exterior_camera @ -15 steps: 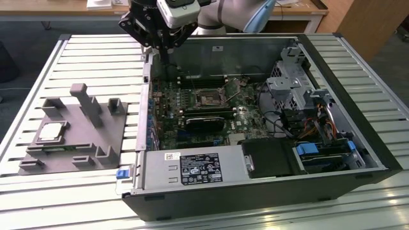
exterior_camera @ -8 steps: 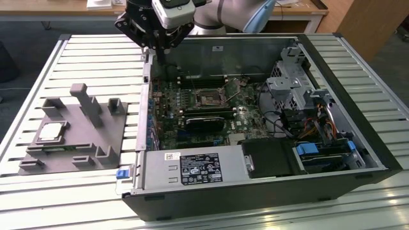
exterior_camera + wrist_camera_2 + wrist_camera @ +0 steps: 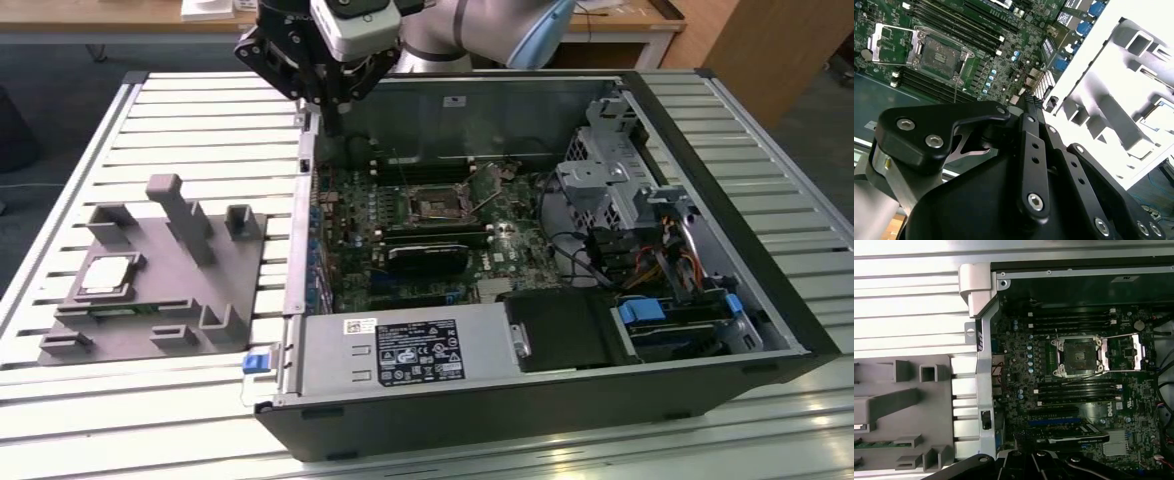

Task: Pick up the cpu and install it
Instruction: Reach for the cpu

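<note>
The cpu, a small silvery square, lies in a recess of the grey fixture at the exterior view's left, outside the computer case. My gripper hangs above the case's far left corner, well away from the cpu. Its fingers look shut, with nothing between them. The dark motherboard socket has its metal lid swung open and shows in both wrist views. In the second wrist view the gripper's black fingers converge at the gripper tips.
The open black case lies on a slatted metal table. Inside are a graphics card, drive cages, cables and a power supply. The fixture carries upright grey posts.
</note>
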`<state>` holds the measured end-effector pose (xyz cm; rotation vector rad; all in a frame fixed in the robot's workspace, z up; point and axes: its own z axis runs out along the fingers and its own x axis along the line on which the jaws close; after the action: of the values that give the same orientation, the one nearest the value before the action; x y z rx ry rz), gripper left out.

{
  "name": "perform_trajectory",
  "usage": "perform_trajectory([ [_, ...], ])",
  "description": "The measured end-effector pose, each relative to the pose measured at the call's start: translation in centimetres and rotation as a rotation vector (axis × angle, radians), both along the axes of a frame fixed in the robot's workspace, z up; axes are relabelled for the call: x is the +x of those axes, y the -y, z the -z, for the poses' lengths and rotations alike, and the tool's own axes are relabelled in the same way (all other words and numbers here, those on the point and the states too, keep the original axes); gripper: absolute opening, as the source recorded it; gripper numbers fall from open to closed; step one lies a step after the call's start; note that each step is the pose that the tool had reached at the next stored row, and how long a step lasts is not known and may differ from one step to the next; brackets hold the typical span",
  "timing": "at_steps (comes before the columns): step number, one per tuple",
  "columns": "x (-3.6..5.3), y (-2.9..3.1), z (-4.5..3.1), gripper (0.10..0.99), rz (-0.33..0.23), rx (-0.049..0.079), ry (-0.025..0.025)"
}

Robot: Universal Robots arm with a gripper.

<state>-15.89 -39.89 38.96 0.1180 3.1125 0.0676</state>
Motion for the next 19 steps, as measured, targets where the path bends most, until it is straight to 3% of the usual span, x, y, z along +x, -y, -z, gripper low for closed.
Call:
perform_trajectory([
  [19,-1.04,0.00,0.21,0.106,0.000,0.000,-0.0001],
])
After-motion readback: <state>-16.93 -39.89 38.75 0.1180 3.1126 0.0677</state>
